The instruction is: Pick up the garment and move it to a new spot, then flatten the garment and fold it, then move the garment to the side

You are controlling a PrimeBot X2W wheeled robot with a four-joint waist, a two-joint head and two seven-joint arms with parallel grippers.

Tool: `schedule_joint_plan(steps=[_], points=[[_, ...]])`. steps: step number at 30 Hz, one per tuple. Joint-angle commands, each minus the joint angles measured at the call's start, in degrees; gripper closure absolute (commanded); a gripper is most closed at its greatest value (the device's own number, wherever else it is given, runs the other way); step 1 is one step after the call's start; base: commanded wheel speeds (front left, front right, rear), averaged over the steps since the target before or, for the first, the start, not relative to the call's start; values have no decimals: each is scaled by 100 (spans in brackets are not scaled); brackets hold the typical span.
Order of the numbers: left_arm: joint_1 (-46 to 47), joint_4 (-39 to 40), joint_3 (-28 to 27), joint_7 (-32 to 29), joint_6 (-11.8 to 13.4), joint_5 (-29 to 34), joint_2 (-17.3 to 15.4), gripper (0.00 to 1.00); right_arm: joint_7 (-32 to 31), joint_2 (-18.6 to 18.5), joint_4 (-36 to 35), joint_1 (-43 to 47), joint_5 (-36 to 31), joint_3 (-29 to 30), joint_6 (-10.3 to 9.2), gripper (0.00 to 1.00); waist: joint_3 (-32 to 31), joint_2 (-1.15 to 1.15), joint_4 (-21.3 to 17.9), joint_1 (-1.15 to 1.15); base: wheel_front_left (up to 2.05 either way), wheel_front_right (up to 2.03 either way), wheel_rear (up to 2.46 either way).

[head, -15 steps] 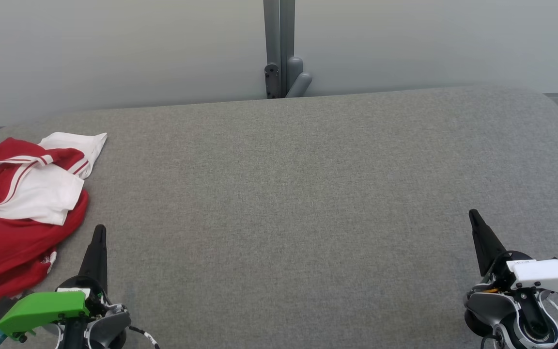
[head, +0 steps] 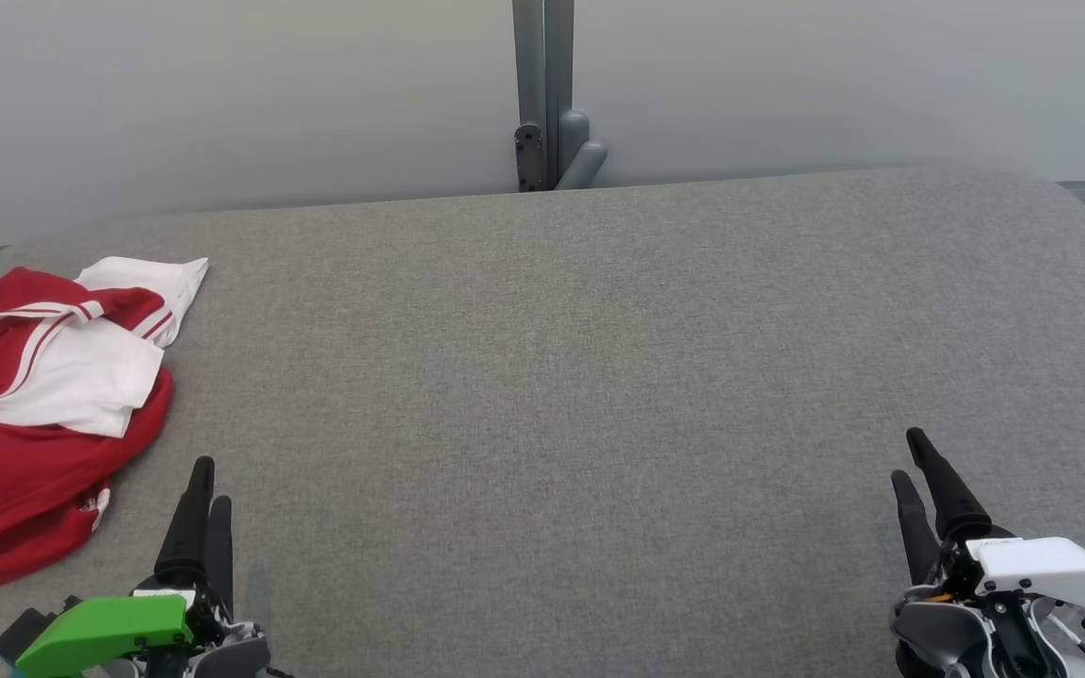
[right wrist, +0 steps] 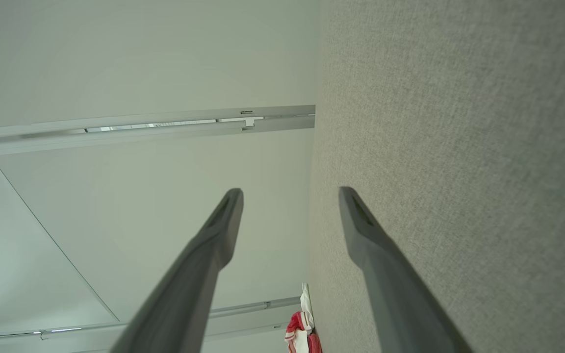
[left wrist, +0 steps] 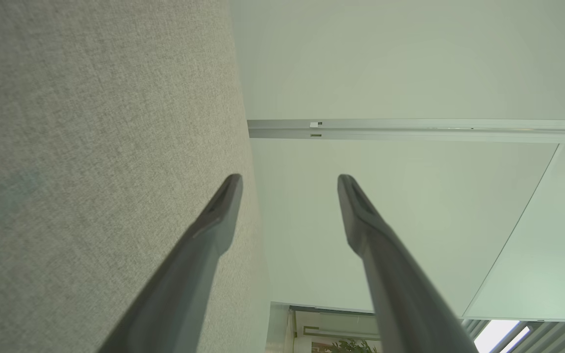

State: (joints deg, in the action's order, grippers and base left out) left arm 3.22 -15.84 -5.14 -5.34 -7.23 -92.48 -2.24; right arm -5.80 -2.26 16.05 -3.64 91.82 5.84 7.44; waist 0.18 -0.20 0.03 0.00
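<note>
A crumpled red and white garment (head: 39, 405) lies in a heap at the left edge of the grey fabric table (head: 561, 377). It also appears small and far off as the garment (right wrist: 302, 331) in the right wrist view. My left gripper (head: 209, 480) hovers at the lower left, just right of the garment and apart from it, open and empty; its own view shows the left gripper (left wrist: 290, 177) with a wide gap. At the lower right my right gripper (head: 910, 457) is open and empty too, the right gripper (right wrist: 290, 190) spread over the table.
A grey post with a bracket (head: 547, 141) stands behind the table's far edge, in front of a pale wall (head: 222, 94). The table's rounded corners fall away at the far left and far right.
Both grippers have drawn back toward the bottom of the head view and opened, so both fingers of each now show. The garment has not moved.
</note>
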Motion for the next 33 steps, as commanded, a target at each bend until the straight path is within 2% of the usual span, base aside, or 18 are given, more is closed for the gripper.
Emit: schedule_joint_plan(steps=[1,9,23,33], points=[[66,110,48,68,-7,73,-23,0,85,-19,-104,-79,-96,-52,1,0,-1,1,2,0,0,0,0],[30,100,166,302,28,567,-80,0,308,-25,-223,-58,-996,-134,2,0,-5,2,7,0,0,0,0],[-10,290,344,642,102,2435,-127,0,656,-47,-713,-33,-3399,-331,3,0,-10,4,13,0,0,0,0],[-47,198,533,854,62,3675,-170,0,876,-62,-706,50,-4590,-362,3,0,-8,6,9,0,0,0,0]])
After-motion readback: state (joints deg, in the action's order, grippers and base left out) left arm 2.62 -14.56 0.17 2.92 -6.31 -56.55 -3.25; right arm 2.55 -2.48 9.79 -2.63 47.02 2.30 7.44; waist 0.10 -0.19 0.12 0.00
